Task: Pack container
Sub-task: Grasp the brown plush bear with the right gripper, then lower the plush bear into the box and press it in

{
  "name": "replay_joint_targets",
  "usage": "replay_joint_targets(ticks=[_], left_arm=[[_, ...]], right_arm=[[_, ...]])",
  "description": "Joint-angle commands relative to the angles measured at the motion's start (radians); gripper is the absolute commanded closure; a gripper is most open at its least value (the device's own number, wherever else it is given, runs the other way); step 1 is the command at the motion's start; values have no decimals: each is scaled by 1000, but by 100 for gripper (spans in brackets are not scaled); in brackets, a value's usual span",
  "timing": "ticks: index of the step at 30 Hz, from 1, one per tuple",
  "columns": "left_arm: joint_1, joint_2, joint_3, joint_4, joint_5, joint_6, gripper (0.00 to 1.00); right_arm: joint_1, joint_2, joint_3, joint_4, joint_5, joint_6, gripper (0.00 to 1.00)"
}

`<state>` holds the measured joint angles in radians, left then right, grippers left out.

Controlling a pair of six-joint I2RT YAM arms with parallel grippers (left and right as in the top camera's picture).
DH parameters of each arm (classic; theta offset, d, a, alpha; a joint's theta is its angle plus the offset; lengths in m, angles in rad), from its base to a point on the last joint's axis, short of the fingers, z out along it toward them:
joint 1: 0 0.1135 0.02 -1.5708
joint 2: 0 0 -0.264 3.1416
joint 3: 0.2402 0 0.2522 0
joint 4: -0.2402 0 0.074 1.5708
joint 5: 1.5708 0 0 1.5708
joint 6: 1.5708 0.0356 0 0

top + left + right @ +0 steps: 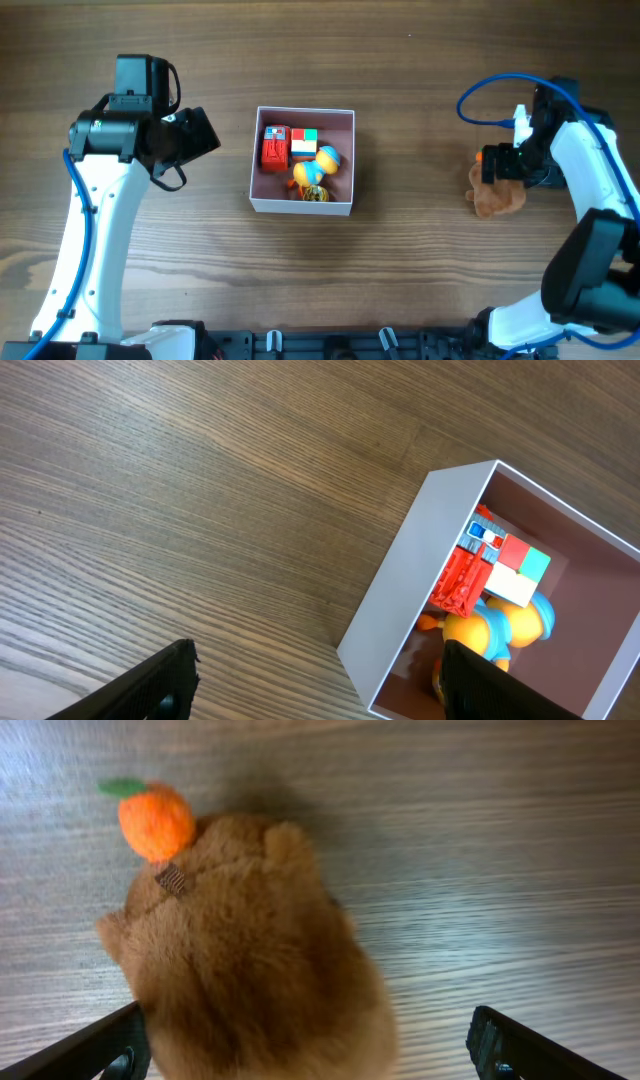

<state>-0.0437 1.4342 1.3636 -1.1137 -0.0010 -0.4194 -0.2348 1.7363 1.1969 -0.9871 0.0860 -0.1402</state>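
White-walled container (300, 206), mid-table, small toys (305, 160) inside.
We log both grippers spread wide: left gripper (318, 670) empty beside it, right gripper (310, 1055) straddling brown plush (250, 960) near the right edge.

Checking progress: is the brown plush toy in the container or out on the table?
Out. The brown plush toy lies on the table, right of the container, between the open fingers of the right gripper.

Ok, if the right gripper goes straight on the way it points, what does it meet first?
The brown plush toy: the right gripper points down at it, open, its fingers either side of the toy's body. The gap to it is hard to judge.
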Motion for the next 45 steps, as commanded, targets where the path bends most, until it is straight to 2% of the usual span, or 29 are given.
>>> replay_joint_targets(ticks=[1,3,4,6,7,8,10,14,19,21,25,28,29,33,37,41,45], left_arm=[[2,-2,-8,6,11,20,21],[2,-2,-8,6,12,20,21],[2,-2,-8,6,12,20,21],[2,-2,-8,6,11,20,21],[2,-2,-8,6,11,20,21],[2,-2,-8,6,12,20,21],[2,-2,-8,5,11,20,21],[2,-2,-8,5,11,20,21],[2,-2,-8,6,11,20,21],[2,-2,-8,6,12,20,21],[2,-2,-8,6,12,20,21],[2,-2,-8,6,12,20,21],[2,-2,-8,6,12,20,21],[24,-2,-8,19,1,19,21],[190,-2,-8,34,5,-3,22],[397,-3,-8,23,108,-7,22],[466,-3,-8,21,146,-6,22]], right_arm=[[0,89,-8,16,-62,-17,0],[2,114,-8,19,-62,-14,1],[2,119,-8,20,-64,-13,5],[2,119,-8,26,-66,-13,27],[2,119,-8,25,-66,-13,45],[2,119,-8,24,-66,-13,58],[2,119,-8,18,-66,-11,71],[2,116,10,-6,-66,-5,87],[66,-16,111,-80,-66,10,89],[148,-96,172,-119,-74,10,89],[446,-225,274,-143,-114,9,88],[644,-229,330,-112,-114,-8,88],[733,-228,331,-63,-110,-46,89],[925,-187,331,61,-110,-177,89],[990,-102,331,119,-110,-200,89],[990,-20,331,127,-111,-207,91],[997,72,331,127,-140,-227,91]])
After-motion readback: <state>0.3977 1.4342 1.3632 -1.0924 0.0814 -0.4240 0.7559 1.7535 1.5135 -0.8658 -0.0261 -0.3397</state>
